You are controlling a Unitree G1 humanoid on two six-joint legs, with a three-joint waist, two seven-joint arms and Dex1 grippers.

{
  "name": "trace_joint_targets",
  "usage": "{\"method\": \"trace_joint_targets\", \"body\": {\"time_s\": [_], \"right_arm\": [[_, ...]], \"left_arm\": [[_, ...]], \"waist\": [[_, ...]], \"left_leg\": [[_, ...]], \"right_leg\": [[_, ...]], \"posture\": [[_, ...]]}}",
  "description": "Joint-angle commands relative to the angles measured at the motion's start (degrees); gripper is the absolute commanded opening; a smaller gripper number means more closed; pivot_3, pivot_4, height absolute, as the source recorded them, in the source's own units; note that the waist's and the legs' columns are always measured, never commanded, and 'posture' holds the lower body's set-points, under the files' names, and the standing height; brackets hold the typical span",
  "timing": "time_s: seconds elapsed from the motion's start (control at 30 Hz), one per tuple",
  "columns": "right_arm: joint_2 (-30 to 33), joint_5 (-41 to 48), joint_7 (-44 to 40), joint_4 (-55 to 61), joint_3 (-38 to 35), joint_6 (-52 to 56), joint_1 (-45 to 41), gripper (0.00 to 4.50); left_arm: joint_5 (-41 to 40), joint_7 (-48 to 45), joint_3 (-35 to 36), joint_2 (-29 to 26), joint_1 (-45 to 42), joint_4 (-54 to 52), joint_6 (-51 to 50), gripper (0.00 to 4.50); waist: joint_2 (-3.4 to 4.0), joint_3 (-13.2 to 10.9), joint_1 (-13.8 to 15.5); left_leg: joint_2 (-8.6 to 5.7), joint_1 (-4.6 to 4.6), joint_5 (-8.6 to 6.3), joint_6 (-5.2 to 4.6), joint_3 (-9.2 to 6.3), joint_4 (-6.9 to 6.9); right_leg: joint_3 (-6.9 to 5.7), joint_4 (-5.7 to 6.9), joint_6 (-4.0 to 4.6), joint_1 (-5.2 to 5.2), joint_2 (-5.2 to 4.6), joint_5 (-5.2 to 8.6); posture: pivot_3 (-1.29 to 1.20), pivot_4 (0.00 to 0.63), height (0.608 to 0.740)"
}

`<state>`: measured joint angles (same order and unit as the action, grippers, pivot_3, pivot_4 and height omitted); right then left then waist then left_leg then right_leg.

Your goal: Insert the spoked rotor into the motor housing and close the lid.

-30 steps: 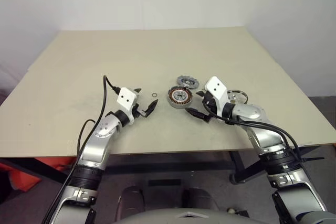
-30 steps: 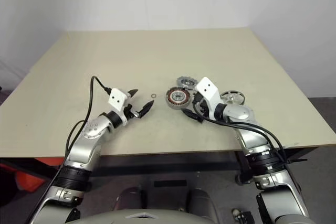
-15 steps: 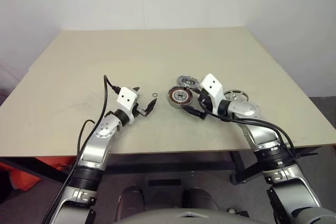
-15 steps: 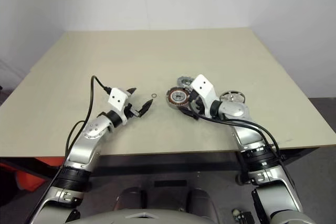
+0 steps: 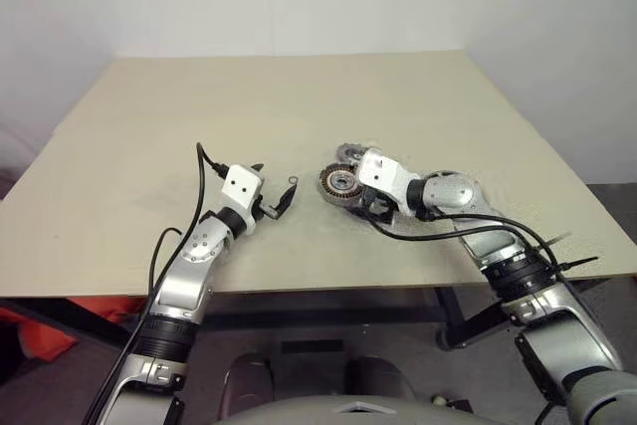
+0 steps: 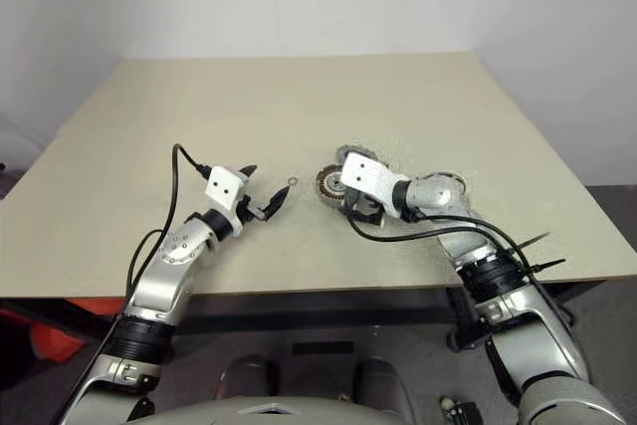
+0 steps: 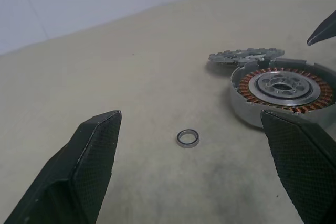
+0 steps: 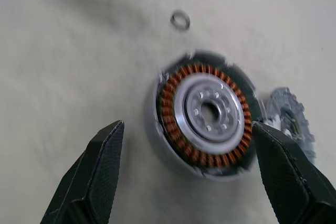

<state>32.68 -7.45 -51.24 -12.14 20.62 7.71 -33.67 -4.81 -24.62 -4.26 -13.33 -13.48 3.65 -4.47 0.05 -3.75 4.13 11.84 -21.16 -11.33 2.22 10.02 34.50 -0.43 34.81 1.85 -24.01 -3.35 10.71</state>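
Note:
The motor housing (image 8: 205,114), a disc with copper windings around a silver hub, lies flat on the table (image 5: 199,106). My right gripper (image 8: 186,129) hovers open just on the near side of it and tilts down, one finger off each side of the disc. The grey notched lid (image 5: 348,153) rests just behind the housing (image 5: 338,184). My right wrist hides the spoked rotor. My left gripper (image 7: 190,119) is open and level to the housing's left, with a small loose ring (image 7: 188,138) on the table in front of its fingers.
The table's right edge (image 5: 557,166) runs close behind my right arm. A black cable (image 5: 204,196) loops over my left forearm. The tip of my right gripper's finger (image 7: 323,27) shows beyond the housing in the left wrist view.
My right gripper has rolled and swung left, from beside the rotor to just over the housing; its arm now covers the rotor. The left gripper has stayed put.

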Motion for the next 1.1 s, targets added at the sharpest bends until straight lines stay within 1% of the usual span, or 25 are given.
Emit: {"method": "trace_joint_targets", "body": {"time_s": [0.03, 0.17, 0.27, 0.43, 0.57, 0.67, 0.73, 0.8, 0.83, 1.0, 1.1], "right_arm": [[1.27, -2.08, -4.6, -0.88, 2.04, -4.89, -4.41, 4.36], [1.59, -5.46, -6.94, -7.3, 4.19, -10.82, -8.72, 4.36], [0.57, -7.55, -8.32, -13.06, 5.95, -14.97, -12.27, 4.36], [-1.01, -12.94, -7.42, -25.21, 9.45, -23.36, -17.68, 4.36], [-2.06, -14.96, -8.21, -31.6, 10.65, -28.99, -20.93, 4.36], [-2.68, -16.48, -8.54, -35.17, 11.59, -32.52, -22.41, 3.75], [-3.01, -17.57, -8.02, -36.93, 12.03, -34.41, -23.16, 3.14], [-3.41, -17.88, -7.77, -38.06, 11.9, -35.53, -23.68, 2.39], [-3.63, -17.94, -7.67, -38.42, 11.74, -35.88, -23.91, 2.1], [-4.29, -18.81, -6.92, -40.02, 11.44, -37.04, -24.56, 2.1], [-4.49, -18.92, -6.9, -40.63, 11.25, -37.46, -24.73, 1.6]], "left_arm": [[-0.85, 0.38, 0.65, 0.56, -1.5, -2.15, 0.26, 4.46], [0.08, 0.46, -0.37, 1.02, -0.79, -1.29, 1.02, 4.46], [-0.22, 1.01, 0.14, 1.46, -1.03, -1.83, 0.72, 4.46], [0.29, 1.93, -0.03, 1.72, -0.35, -1.9, 1.15, 4.46], [0.03, 3.16, 0.78, 1.9, 0.93, -3.15, 0.9, 4.46], [0.13, 3.32, 0.74, 1.59, 1.52, -3.37, 1.04, 4.5], [0.08, 3.4, 0.96, 1.36, 1.59, -3.63, 0.94, 4.5], [0.08, 3.46, 1.12, 1.13, 1.54, -3.63, 0.95, 4.5], [0.08, 3.47, 1.14, 1.04, 1.53, -3.62, 0.95, 4.5], [0.09, 3.56, 1.0, 0.8, 1.52, -3.69, 0.86, 4.5], [0.09, 3.54, 0.98, 0.65, 1.33, -3.47, 0.82, 4.5]], "waist": [[0.0, 0.0, -0.02], [0.0, 0.0, -0.13], [0.0, 0.0, -0.13], [0.0, 0.0, -0.19], [0.0, 0.0, -0.21], [0.0, 0.0, -0.22], [0.0, 0.0, -0.23], [0.0, 0.0, -0.23], [-0.01, 0.0, -0.23], [-0.01, 0.0, -0.18], [-0.01, 0.0, -0.22]], "left_leg": [[0.0, 0.0, 0.0, 0.0, 0.0, 0.0], [0.01, 0.01, 0.0, -0.01, 0.0, 0.0], [0.01, 0.0, 0.01, -0.03, 0.0, 0.02], [0.01, -0.01, 0.02, -0.05, 0.0, 0.03], [0.01, -0.02, 0.01, -0.08, 0.0, 0.03], [0.01, -0.02, 0.03, -0.12, 0.0, 0.04], [0.02, -0.02, 0.05, -0.14, 0.0, 0.06], [0.02, -0.02, 0.08, -0.19, 0.0, 0.08], [0.02, -0.01, 0.09, -0.21, 0.0, 0.09], [0.02, -0.02, 0.11, -0.25, 0.0, 0.11], [0.02, -0.03, 0.11, -0.25, 0.0, 0.11]], "right_leg": [[-0.01, 0.01, 0.01, -0.01, 0.01, 0.0], [-0.01, 0.02, 0.05, -0.01, 0.02, -0.03], [-0.01, 0.03, 0.06, -0.01, 0.0, -0.03], [-0.04, 0.04, 0.09, -0.01, 0.02, -0.04], [-0.05, 0.04, 0.11, -0.01, 0.01, -0.04], [-0.07, 0.05, 0.11, -0.01, 0.01, -0.04], [-0.08, 0.07, 0.12, 0.0, 0.01, -0.05], [-0.09, 0.12, 0.12, -0.01, 0.01, -0.05], [-0.09, 0.14, 0.12, 0.0, 0.01, -0.05], [-0.12, 0.17, 0.13, 0.02, 0.0, -0.05], [-0.12, 0.17, 0.13, 0.01, 0.01, -0.05]], "posture": [[0.0, 0.0, 0.74], [0.0, 0.0, 0.74], [0.0, 0.0, 0.74], [0.0, 0.0, 0.74], [0.0, 0.0, 0.74], [0.0, 0.0, 0.74], [0.0, 0.0, 0.74], [0.0, 0.0, 0.74], [0.0, 0.0, 0.74], [0.0, 0.0, 0.74], [0.0, 0.0, 0.74]]}}
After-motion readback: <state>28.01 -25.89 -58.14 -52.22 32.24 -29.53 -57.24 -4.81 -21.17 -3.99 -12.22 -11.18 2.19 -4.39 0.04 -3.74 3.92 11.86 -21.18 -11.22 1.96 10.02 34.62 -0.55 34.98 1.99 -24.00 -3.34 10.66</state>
